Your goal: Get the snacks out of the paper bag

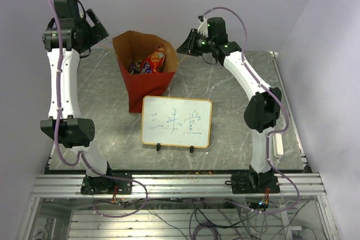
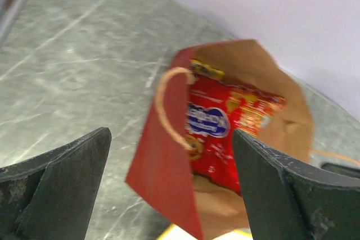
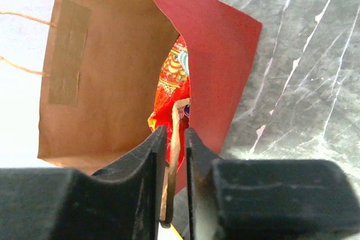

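The paper bag (image 1: 147, 89) stands at the table's back middle, red outside, brown inside, mouth open upward. The red chip bag (image 1: 156, 59) and some small dark candy packets (image 1: 138, 67) lie inside it. My right gripper (image 1: 184, 47) is at the bag's right rim. In the right wrist view its jaws (image 3: 175, 130) are shut on the bag's string handle, with the chip bag (image 3: 171, 82) beyond. My left gripper (image 1: 100, 28) hangs open and empty, above and left of the bag. In the left wrist view (image 2: 171, 133) the bag (image 2: 163, 178), its string handle (image 2: 164, 105) and the chip bag (image 2: 225, 127) show between the fingers.
A gold-framed whiteboard (image 1: 176, 122) with writing stands on two feet just in front of the bag. A small white block (image 1: 278, 145) lies at the table's right edge. The wall is close behind the bag.
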`<state>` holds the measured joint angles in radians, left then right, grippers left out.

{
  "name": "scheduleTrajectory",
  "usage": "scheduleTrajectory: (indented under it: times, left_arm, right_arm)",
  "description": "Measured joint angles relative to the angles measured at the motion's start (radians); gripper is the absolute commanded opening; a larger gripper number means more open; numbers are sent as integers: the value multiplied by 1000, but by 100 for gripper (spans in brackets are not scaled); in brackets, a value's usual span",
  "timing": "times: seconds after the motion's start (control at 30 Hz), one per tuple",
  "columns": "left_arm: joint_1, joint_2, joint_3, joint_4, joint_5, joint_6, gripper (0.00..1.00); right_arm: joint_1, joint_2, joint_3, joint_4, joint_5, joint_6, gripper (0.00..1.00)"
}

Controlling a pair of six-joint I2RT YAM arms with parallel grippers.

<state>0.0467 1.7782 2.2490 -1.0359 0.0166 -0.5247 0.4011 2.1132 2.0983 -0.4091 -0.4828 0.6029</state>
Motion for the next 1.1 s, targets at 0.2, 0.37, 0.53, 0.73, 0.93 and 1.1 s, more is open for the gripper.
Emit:
scheduleTrajectory:
  times: [0.2, 0.37, 0.53, 0.73, 0.93, 1.1]
  left_arm:
    - [41, -44, -130, -21, -93, -52, 86]
    - [90, -26, -238, 43, 64, -91, 64]
    - [104, 16, -278, 139, 209, -120, 46]
    - [103, 24, -278, 216, 315, -150, 41]
    - [103, 57, -242, 261, 368, -172, 12]
    - [103, 77, -197, 297, 391, -188, 7]
  right_arm:
    - [-1, -2, -13, -2, -1, -8, 0]
    - [-1, -7, -18, -10, -15, -36, 0]
    - [-1, -17, -34, -15, -35, -61, 0]
    - [-1, -36, -54, -27, -56, -91, 0]
    - [-1, -37, -54, -47, -64, -119, 0]
    - [-1, -37, -48, -72, -65, -138, 0]
